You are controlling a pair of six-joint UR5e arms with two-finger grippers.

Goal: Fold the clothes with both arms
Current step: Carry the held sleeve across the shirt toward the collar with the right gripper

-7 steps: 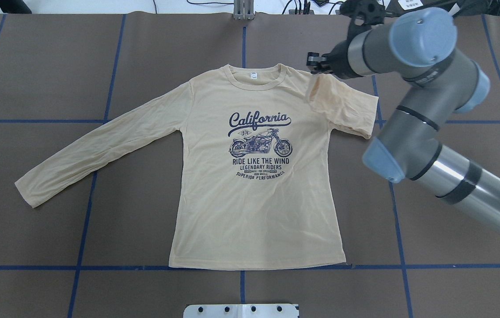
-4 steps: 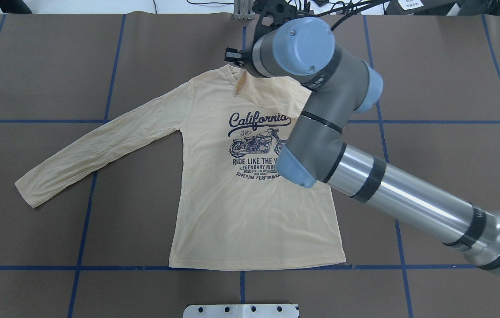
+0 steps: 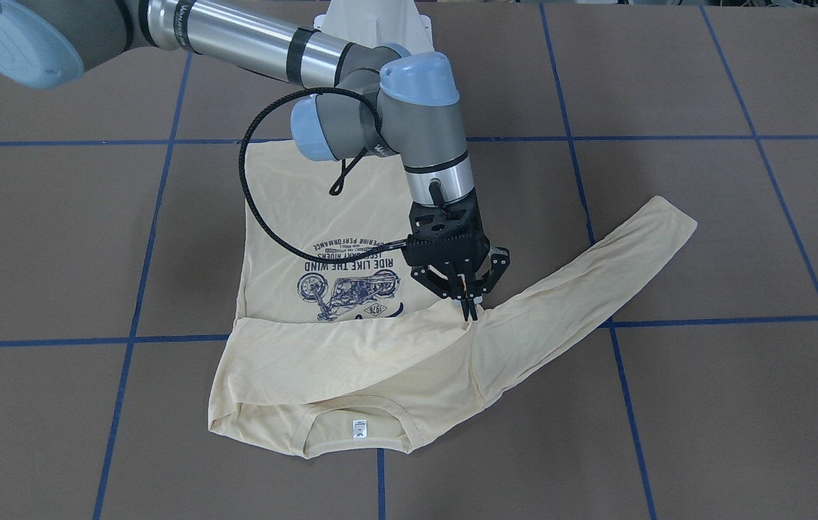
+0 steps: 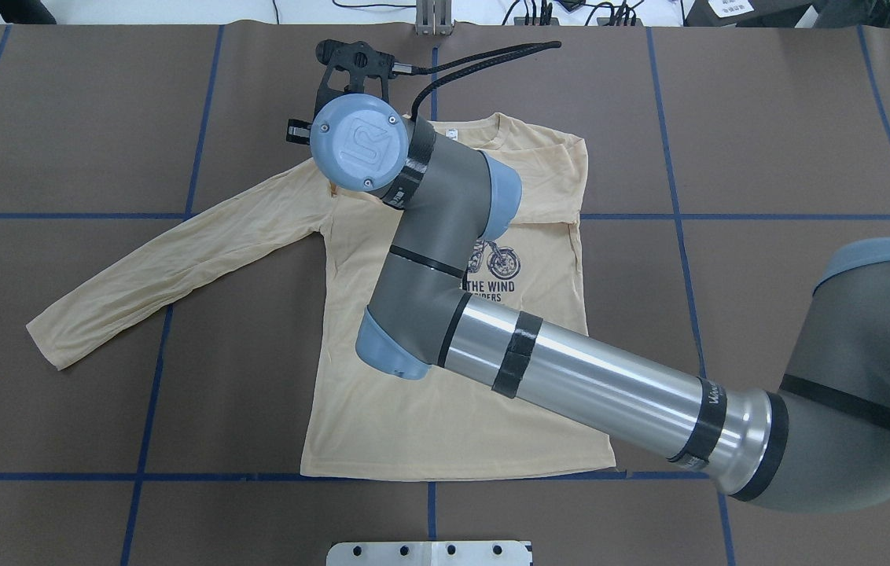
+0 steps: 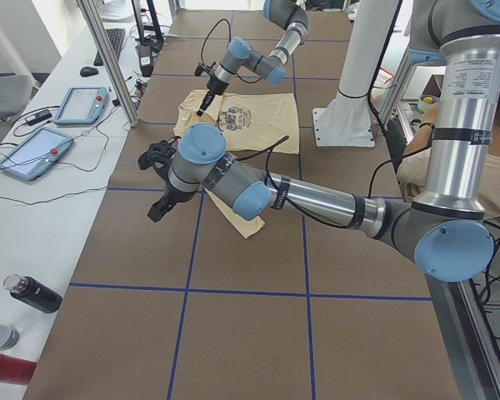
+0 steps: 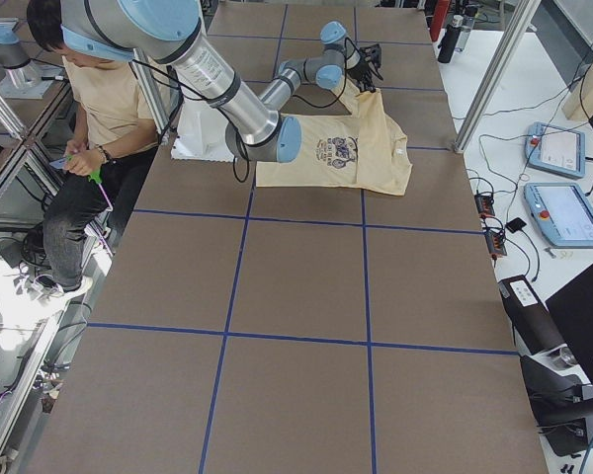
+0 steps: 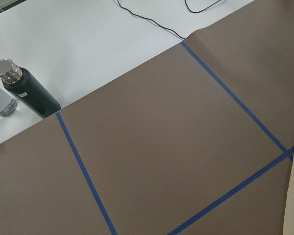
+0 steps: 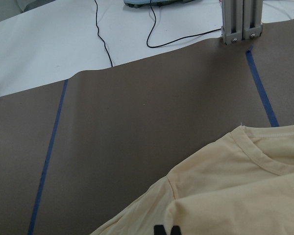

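Brown paper covers your table (image 4: 767, 118), and the T-shirt (image 4: 445, 424) lies print-up at its middle, with one sleeve (image 3: 322, 354) folded across the chest. Your right arm (image 4: 602, 385) reaches over it. The right gripper (image 3: 468, 309) pinches that sleeve's end, fingers together, beside the opposite shoulder. The left gripper (image 5: 157, 212) hangs over bare table, and it stands wide open.

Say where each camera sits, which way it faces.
Front-facing: across the table, facing the base; right arm, its hand gripping the T-shirt.
Overhead: behind the base, looking down; right arm.
Exterior left: table's left end; left arm near.
Exterior right: opposite end; right arm near.
Left wrist: bare table, bottles; no hand.
Right wrist: shirt collar; fingertips at the bottom edge.
Front-facing and overhead share the motorcycle print.
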